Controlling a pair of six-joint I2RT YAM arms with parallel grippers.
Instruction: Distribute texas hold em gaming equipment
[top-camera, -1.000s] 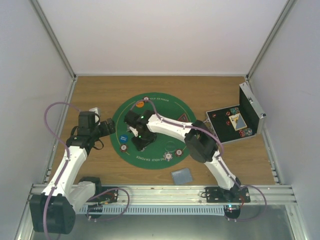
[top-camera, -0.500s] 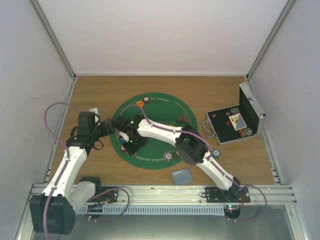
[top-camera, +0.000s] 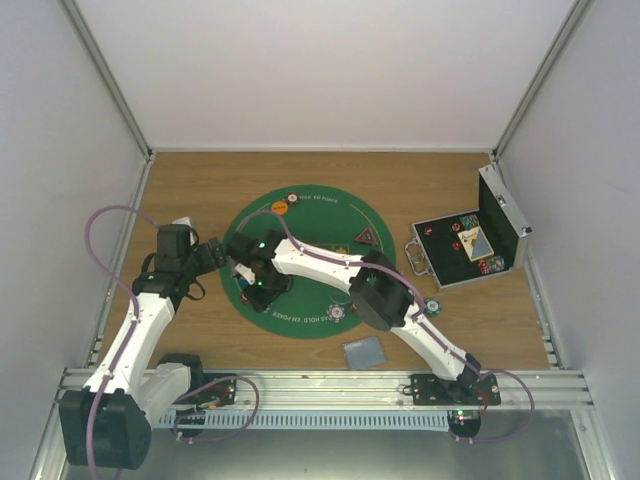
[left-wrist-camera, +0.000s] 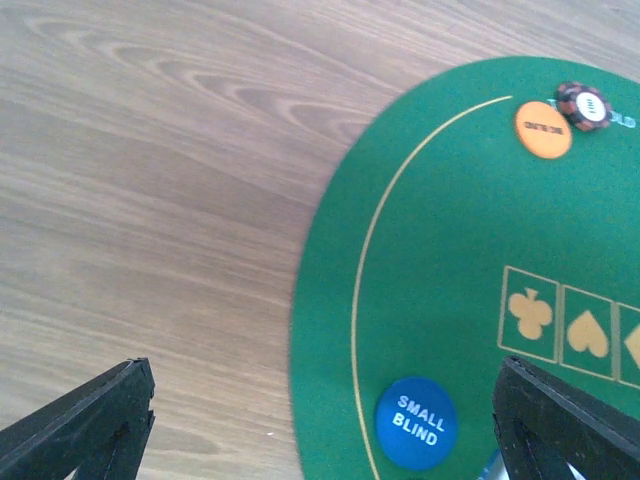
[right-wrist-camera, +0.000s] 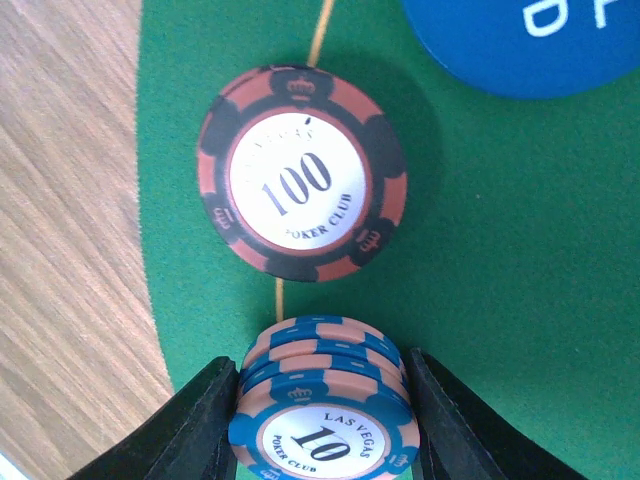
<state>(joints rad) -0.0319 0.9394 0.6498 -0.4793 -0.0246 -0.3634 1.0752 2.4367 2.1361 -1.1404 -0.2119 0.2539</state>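
My right gripper is shut on a short stack of blue-and-pink "10" poker chips, low over the left edge of the green felt mat. A red-and-black "100" chip lies flat on the mat just ahead of the stack. The blue "small blind" disc lies beyond it. My left gripper is open and empty over the mat's left rim, with the blue disc between its fingers. An orange disc and a chip lie at the mat's far side. In the top view the right gripper sits beside the left gripper.
A dark triangular marker and a chip lie on the mat. A chip and grey-blue cards lie on the wood at front right. The open metal case stands at the right.
My right gripper has moved a little further left over the mat, toward its left edge, covering the blue disc and the chip there in the top view. The left arm has barely moved.
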